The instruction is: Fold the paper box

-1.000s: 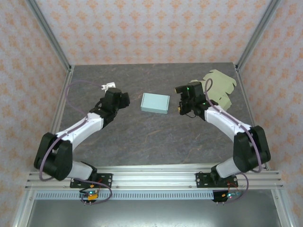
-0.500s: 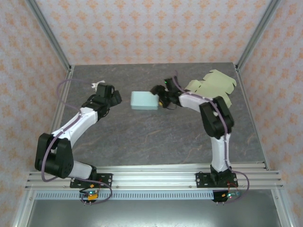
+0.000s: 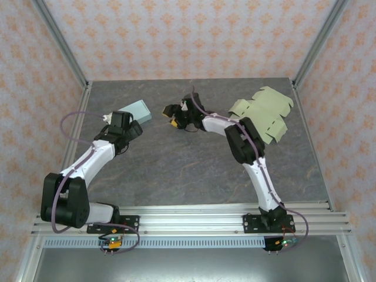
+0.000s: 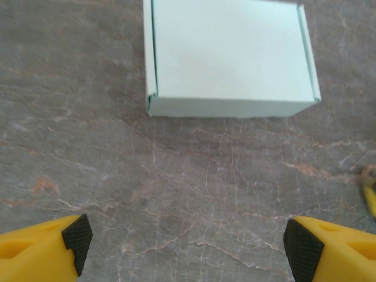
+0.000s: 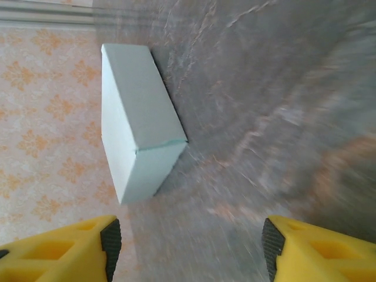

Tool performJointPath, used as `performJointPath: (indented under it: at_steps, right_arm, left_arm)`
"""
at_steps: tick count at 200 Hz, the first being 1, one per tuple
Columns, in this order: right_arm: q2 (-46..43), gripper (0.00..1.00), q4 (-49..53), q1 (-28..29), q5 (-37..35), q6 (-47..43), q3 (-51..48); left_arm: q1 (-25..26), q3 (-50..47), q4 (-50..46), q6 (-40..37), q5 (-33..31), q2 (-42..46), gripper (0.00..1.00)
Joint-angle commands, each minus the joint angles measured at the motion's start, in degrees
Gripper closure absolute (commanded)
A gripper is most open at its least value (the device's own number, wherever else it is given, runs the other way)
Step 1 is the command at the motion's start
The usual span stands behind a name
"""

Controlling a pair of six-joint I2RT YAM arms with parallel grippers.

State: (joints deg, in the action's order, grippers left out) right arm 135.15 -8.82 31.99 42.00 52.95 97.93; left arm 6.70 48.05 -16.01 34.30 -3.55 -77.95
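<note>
While the paper box (image 3: pixel 137 110) lay folded shut on the desk (image 3: pixel 176 170), toward its far left corner, you had both arms reaching in toward it, one from each side. Your left claw (image 4: pixel 185 238) stood wide open and empty, its black pads (image 4: pixel 77 235) at the lower corners of the left wrist view; the box lay flat ahead of them and apart, with bare desk between. Your right claw (image 5: pixel 188 241) likewise had its jaws parted with nothing between them, and the box sat ahead of it, untouched, close to the patterned wall (image 5: pixel 47 88). Well apart from the box, a flat pale-green cut-out sheet (image 3: pixel 264 111) lay toward the far right edge of the desk.
</note>
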Motion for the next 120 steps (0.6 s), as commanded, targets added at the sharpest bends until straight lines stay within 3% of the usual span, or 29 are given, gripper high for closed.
performJointPath:
  at_steps: [1, 55, 87, 120]
  right_arm:
    - [-13.82, 0.32, 3.52, -3.31, -2.51, -9.66, -5.95]
    - [-33.60, 0.27, 11.61, -7.17, -10.90, -20.44, -20.07]
    - [-42.38, 0.27, 12.39, -8.26, -15.08, -21.56, -24.53]
    - [-49.42, 0.25, 14.11, -8.50, -21.07, -24.80, -26.31]
  left_arm:
    - [-0.27, -0.21, 3.19, 1.20, 2.32, -4.48, 0.12]
    - [-0.40, 8.05, 4.19, -0.38, -0.99, -16.75, 0.14]
    - [-1.25, 14.42, 8.57, -7.26, 6.35, -25.40, 0.15]
    - [-2.54, 21.48, 7.85, -11.05, 4.64, -32.35, 0.15]
